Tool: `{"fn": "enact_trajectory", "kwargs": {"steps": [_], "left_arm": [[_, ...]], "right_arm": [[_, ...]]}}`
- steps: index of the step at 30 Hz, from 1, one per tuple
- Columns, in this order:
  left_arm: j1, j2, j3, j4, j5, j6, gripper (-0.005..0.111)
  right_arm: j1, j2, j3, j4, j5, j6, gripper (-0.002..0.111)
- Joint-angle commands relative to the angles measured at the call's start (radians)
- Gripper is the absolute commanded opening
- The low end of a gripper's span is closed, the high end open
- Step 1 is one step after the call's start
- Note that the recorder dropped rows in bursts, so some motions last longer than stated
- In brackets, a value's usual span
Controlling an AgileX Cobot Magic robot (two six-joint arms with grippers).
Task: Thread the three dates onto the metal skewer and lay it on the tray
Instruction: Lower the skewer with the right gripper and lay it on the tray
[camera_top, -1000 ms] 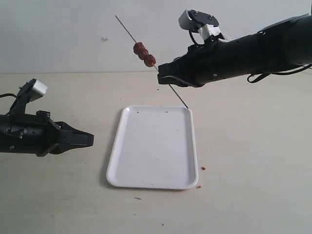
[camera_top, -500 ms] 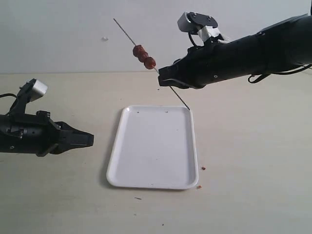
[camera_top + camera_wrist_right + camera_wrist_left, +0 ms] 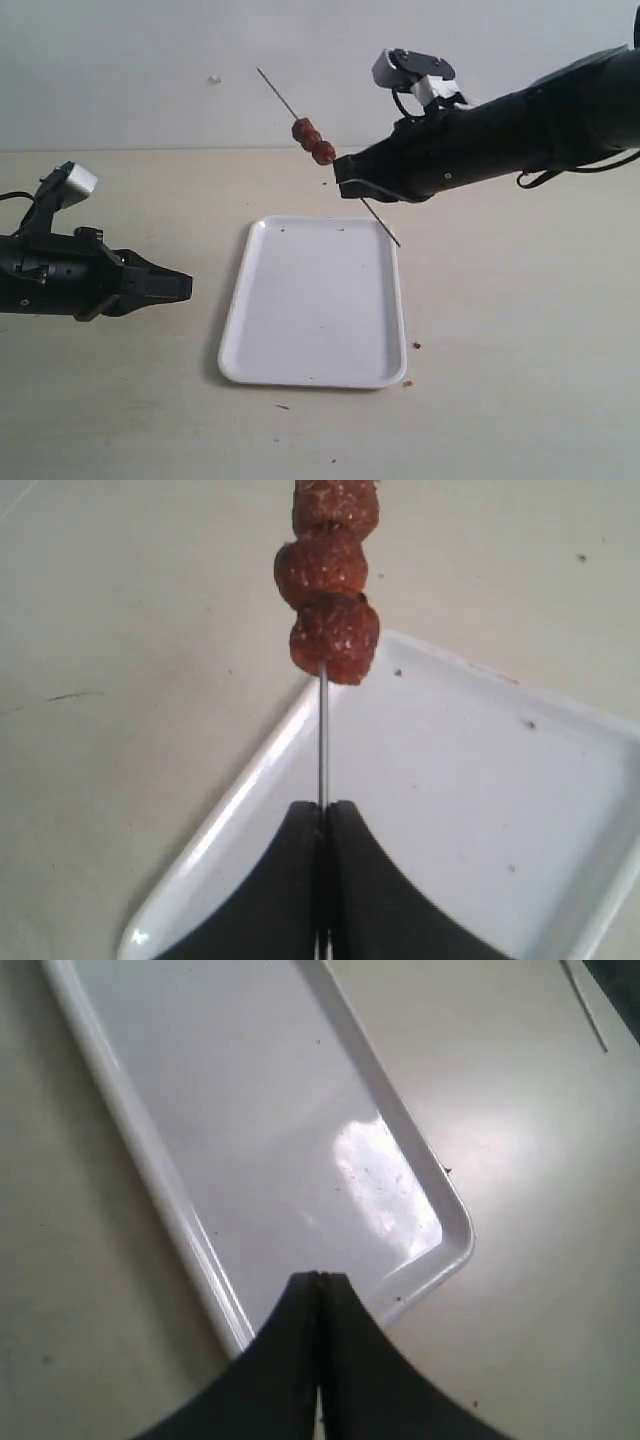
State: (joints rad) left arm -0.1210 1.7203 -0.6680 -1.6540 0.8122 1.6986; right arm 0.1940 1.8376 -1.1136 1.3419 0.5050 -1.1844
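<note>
Right fingers (image 3: 290,880) tight on the metal skewer (image 3: 322,740), three dates (image 3: 322,568) just beyond.

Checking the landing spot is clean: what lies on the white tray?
Only a few tiny dark specks on the tray. The metal skewer with the dates is held aloft, its tip hiding a sliver of far rim.

wall (image 3: 120,60): plain pale grey, behind right claw (image 3: 340,178); table (image 3: 520,330): matte beige, below it; light: soft, even
</note>
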Motion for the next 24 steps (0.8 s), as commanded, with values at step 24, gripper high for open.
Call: {"fn": "enact_trajectory", "kwargs": {"steps": [24], "left_arm": [[0.0,-0.01,0.006,-0.002,0.006,-0.001,0.0]], "right_arm": [[0.38,-0.003,0.181,0.213,-0.646,0.272,0.0]]}}
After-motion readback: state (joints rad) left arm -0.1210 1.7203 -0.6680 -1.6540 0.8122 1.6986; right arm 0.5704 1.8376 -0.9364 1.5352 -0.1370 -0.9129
